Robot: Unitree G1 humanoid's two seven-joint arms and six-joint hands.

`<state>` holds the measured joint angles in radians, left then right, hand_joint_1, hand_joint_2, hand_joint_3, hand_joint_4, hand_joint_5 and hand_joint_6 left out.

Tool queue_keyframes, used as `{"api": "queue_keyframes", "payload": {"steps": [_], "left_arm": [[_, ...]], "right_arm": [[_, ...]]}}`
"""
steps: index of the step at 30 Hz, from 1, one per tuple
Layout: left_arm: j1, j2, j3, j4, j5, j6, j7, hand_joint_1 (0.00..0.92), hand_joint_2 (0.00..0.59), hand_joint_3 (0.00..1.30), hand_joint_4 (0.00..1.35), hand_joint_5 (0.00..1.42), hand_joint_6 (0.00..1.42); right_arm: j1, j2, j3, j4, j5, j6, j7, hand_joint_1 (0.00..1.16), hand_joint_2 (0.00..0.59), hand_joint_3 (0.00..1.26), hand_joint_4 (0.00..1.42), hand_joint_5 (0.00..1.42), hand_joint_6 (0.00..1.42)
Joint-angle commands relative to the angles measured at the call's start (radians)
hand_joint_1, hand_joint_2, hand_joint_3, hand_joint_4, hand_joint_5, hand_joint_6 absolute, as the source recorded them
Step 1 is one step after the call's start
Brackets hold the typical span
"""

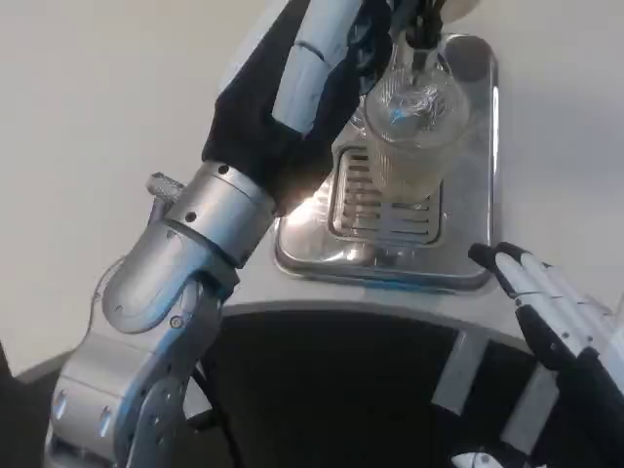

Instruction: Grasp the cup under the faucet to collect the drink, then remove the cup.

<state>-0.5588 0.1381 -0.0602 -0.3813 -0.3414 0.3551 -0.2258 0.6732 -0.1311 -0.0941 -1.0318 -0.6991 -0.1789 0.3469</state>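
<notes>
The silver left forearm (166,292) rises from the lower left of the frame toward the upper middle, where the left robot hand (312,78) reaches just behind the clear ribbed cup (409,136) without gripping it. The cup stands above the slotted grate (380,210) of the shiny metal drip tray (468,263), directly under the dark faucet (424,34) at the top edge; pale liquid fills its lower part. The tray sits on the white counter (88,127). At the lower right, the right robot hand (556,312) rests with fingers straight and apart, holding nothing, just beside the tray's front corner.
</notes>
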Motion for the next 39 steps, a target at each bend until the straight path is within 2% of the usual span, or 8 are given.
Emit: {"api": "queue_keyframes", "payload": {"steps": [1, 11, 15, 26, 30, 33, 39], "left_arm": [[0.008, 0.025, -0.017, -0.014, 0.016, 0.005, -0.036, 0.000, 0.190, 0.00, 0.00, 0.00, 0.00], [-0.003, 0.113, -0.063, 0.017, 0.127, -0.083, -0.124, 0.000, 0.224, 0.00, 0.00, 0.00, 0.00], [-0.023, 0.175, -0.087, 0.036, 0.239, -0.179, -0.158, 0.000, 0.226, 0.00, 0.00, 0.00, 0.00], [-0.050, 0.243, -0.143, 0.079, 0.415, -0.371, -0.212, 0.000, 0.231, 0.00, 0.00, 0.00, 0.00], [-0.050, 0.290, -0.168, 0.094, 0.517, -0.457, -0.216, 0.000, 0.222, 0.00, 0.00, 0.00, 0.00], [-0.043, 0.324, -0.181, 0.113, 0.601, -0.530, -0.206, 0.000, 0.219, 0.00, 0.00, 0.00, 0.00], [-0.033, 0.339, -0.182, 0.144, 0.672, -0.606, -0.182, 0.000, 0.216, 0.00, 0.00, 0.00, 0.00]], "right_arm": [[0.020, -0.006, -0.007, -0.009, 0.010, -0.014, -0.019, 0.58, 0.324, 0.04, 0.00, 0.03, 0.08], [0.007, -0.006, -0.003, -0.003, 0.005, -0.004, -0.020, 0.57, 0.320, 0.04, 0.00, 0.03, 0.08], [0.002, -0.006, -0.001, -0.001, 0.003, 0.000, -0.018, 0.57, 0.321, 0.04, 0.00, 0.03, 0.08], [0.005, -0.007, 0.003, 0.002, 0.003, 0.001, -0.017, 0.58, 0.325, 0.05, 0.00, 0.03, 0.08], [0.005, -0.009, 0.002, -0.003, 0.004, 0.003, -0.012, 0.60, 0.329, 0.06, 0.00, 0.03, 0.08], [-0.001, 0.006, 0.009, -0.015, 0.000, 0.001, -0.010, 0.62, 0.341, 0.06, 0.00, 0.03, 0.08], [0.016, 0.048, 0.016, -0.015, 0.019, 0.029, -0.021, 0.66, 0.322, 0.05, 0.00, 0.03, 0.08]]}}
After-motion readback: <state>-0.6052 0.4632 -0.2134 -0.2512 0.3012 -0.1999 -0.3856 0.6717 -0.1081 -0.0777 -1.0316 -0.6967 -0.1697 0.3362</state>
